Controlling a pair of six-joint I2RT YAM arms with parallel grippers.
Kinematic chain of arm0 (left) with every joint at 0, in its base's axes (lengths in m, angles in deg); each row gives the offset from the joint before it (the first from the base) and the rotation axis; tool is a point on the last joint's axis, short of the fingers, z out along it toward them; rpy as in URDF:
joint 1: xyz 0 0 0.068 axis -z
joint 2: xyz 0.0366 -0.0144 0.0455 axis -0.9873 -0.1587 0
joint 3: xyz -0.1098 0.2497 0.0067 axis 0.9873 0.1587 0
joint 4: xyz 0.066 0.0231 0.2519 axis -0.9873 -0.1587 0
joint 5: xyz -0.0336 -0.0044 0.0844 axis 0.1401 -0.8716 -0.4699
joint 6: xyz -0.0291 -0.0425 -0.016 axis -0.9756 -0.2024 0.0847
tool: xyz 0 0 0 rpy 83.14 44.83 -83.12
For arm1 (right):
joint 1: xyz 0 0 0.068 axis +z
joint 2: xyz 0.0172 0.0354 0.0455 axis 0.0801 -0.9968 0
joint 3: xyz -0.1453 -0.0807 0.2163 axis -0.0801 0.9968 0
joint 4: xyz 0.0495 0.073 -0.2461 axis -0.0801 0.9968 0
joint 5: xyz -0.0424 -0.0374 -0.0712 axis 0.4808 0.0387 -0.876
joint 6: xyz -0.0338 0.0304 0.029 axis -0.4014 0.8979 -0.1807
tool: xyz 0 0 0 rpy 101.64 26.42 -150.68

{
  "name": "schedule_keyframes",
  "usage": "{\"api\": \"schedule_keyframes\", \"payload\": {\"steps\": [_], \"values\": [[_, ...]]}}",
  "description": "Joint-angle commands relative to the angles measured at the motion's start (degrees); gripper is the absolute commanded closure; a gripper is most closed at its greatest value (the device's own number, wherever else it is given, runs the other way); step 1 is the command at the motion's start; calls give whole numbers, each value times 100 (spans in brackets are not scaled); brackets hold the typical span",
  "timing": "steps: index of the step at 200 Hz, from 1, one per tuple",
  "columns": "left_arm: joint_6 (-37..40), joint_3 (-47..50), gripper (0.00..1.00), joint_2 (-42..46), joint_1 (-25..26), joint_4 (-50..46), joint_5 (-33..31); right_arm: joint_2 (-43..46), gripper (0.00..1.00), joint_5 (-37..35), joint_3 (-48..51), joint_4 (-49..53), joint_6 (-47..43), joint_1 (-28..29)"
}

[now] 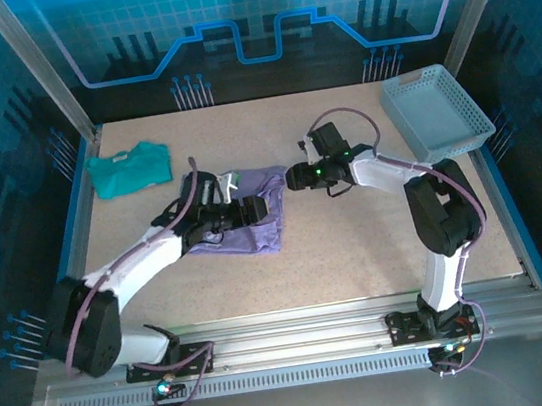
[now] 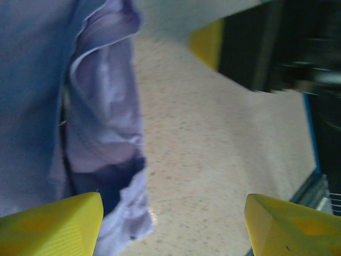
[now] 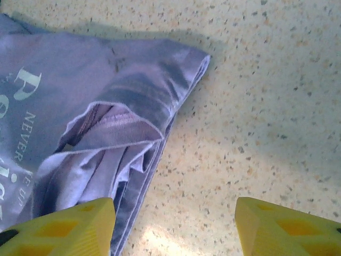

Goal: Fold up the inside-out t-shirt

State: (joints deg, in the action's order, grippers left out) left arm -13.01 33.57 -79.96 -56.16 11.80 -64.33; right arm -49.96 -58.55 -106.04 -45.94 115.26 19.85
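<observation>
Lavender t-shirt [image 3: 80, 101] just beside right hand [image 3: 173, 213]

The white-and-black left arm [image 1: 129, 273] slants from the lower left of the top view toward the centre. Its left gripper [image 1: 255, 210] is raised, yellow fingers [image 2: 53, 226] spread wide. The matching right arm [image 1: 439, 210] rises at lower right and bends left, and its right gripper [image 1: 295, 176] gapes slightly less wide.

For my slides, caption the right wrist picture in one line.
Open right gripper over the speckled table, beside a crumpled edge of the purple t-shirt with white lettering.
</observation>
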Motion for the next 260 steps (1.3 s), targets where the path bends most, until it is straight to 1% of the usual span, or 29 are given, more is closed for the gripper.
{"api": "schedule_keyframes", "payload": {"steps": [1,21,58,77,117,129,146,162,175,201,220,237,244,260], "values": [[42,-259,28,-552,140,-187,-55,319,38,-50,241,154,-88,5],[148,-342,29,-846,406,-136,17,527,38,-166,410,258,-144,-79],[334,-224,29,-877,947,470,832,780,38,-198,788,284,-161,-269],[420,-167,29,-846,975,720,1275,862,38,-194,924,302,-176,-294],[1175,-217,28,-274,935,358,1310,1232,38,-44,1307,156,-121,-246],[1248,-127,27,-8,801,373,1303,1402,38,79,1462,-29,-91,-163],[1137,97,27,328,401,521,1381,1550,40,302,1607,-399,-33,88],[943,276,26,499,47,685,1346,1448,42,449,1504,-574,31,392],[849,325,26,528,-85,687,1298,1292,42,317,1338,-602,145,589],[544,336,26,513,-334,425,630,672,45,281,885,-623,482,780],[192,328,26,406,-712,249,255,221,48,178,490,-512,459,963],[-135,304,26,281,-1153,221,-55,67,51,212,307,-551,394,1119],[-245,299,26,212,-1350,278,-121,83,51,89,267,-507,343,1218],[-464,324,26,70,-1771,440,-346,246,51,-456,215,-284,113,1497]]}}
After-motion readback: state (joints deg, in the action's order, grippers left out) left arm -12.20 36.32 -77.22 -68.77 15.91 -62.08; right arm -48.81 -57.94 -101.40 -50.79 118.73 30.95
